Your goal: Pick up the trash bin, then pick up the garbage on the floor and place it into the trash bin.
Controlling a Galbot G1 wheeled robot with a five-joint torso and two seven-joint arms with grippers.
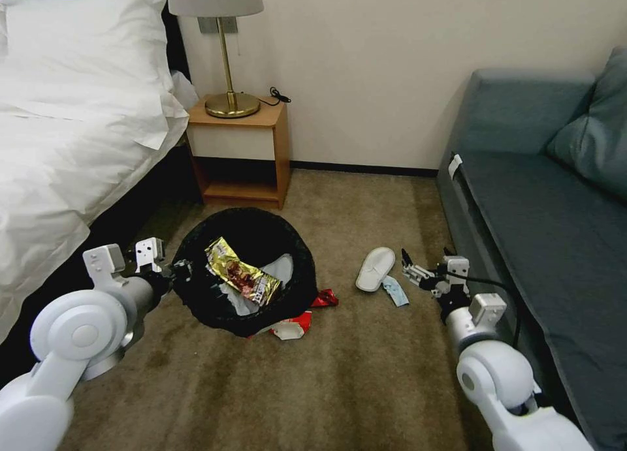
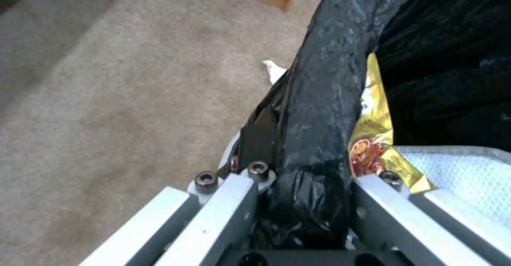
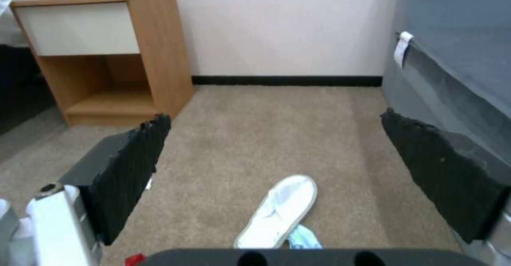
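Head view: trash bin (image 1: 245, 271) at centre floor, rim pinched by left gripper (image 1: 171, 269), gold wrapper (image 1: 241, 279) inside. Right gripper (image 1: 410, 268) spread near white slipper (image 1: 375, 268); red scraps (image 1: 324, 298), seemingly wrappers, remaining beside bin.

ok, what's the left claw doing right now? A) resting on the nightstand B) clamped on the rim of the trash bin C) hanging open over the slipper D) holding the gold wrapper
B: the left claw is shut on the bag-covered rim of the trash bin, with one finger outside and one inside; the gold wrapper lies loose in the bin, and the open right claw is the one near the slipper.
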